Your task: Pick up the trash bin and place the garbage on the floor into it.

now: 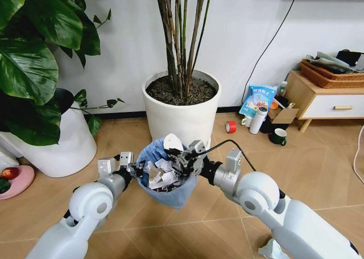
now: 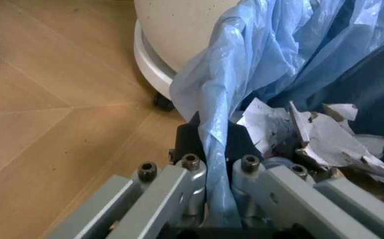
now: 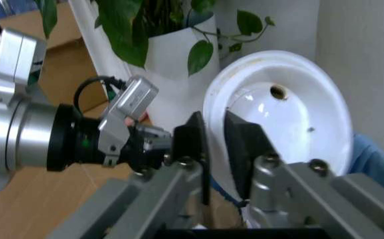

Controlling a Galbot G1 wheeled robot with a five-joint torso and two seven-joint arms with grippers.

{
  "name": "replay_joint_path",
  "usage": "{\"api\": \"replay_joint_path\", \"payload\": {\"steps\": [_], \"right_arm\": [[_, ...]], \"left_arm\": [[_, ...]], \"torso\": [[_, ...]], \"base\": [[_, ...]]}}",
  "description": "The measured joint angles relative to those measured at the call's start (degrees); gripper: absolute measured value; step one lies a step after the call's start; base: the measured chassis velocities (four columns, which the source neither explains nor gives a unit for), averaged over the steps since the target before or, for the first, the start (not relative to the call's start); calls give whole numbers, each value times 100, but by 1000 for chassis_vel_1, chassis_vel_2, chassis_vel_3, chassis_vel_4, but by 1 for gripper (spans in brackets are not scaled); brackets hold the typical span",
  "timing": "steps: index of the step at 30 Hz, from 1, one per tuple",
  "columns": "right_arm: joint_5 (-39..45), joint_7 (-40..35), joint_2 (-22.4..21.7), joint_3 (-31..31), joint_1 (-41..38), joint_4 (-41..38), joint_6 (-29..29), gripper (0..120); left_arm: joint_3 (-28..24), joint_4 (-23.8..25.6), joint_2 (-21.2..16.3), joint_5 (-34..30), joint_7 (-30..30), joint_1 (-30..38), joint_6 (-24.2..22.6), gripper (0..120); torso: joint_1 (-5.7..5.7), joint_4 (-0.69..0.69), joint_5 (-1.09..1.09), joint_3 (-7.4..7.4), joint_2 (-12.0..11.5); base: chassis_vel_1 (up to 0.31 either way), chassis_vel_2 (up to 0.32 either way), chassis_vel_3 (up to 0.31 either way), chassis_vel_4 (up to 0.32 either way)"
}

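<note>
Head view — both jaws at trash bin [image 1: 168, 182]

Both of the robot's white arms reach forward and bend inward so the 2 wrists nearly meet in front of its body. The left gripper [image 1: 138, 171] has its fingers pinched together on the trash bin's [image 1: 170, 193] rim. The right gripper [image 1: 183, 158], angled toward it from the other side, is opening its fingers to let go of a small white lid [image 3: 281, 114].

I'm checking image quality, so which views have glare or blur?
Right wrist view: glare spots on the white lid at the right gripper, whose near parts look soft. Left wrist view: the left gripper clamps the bin bag, sharp. Head view: even light.
</note>
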State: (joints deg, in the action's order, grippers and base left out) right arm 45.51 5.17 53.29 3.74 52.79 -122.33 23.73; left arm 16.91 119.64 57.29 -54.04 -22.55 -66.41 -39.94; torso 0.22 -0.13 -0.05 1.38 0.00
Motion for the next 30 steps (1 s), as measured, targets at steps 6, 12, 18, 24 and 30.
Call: {"api": "replay_joint_path", "payload": {"steps": [6,12,18,24,30], "right_arm": [[-62,3,2,93,-41,78,8,35],[-96,4,35,139,-100,123,-8,56],[-117,-3,39,131,-122,169,-12,79],[-180,20,-9,228,-212,272,-18,98],[-193,0,-19,142,-271,299,-37,100]], "left_arm": [[-30,-33,43,0,-1,42,-3,0],[-28,-55,53,9,6,68,-4,0],[-4,-35,30,10,15,63,-2,0],[7,-12,16,21,27,46,4,0],[32,8,17,26,27,38,11,0]], "torso": [[0,0,0,0,0],[0,0,1,0,0],[0,0,1,0,0],[0,0,0,0,0],[0,0,1,0,0]], "base": [[0,0,0,0],[0,0,0,0],[0,0,0,0],[0,0,0,0],[0,0,0,0]]}}
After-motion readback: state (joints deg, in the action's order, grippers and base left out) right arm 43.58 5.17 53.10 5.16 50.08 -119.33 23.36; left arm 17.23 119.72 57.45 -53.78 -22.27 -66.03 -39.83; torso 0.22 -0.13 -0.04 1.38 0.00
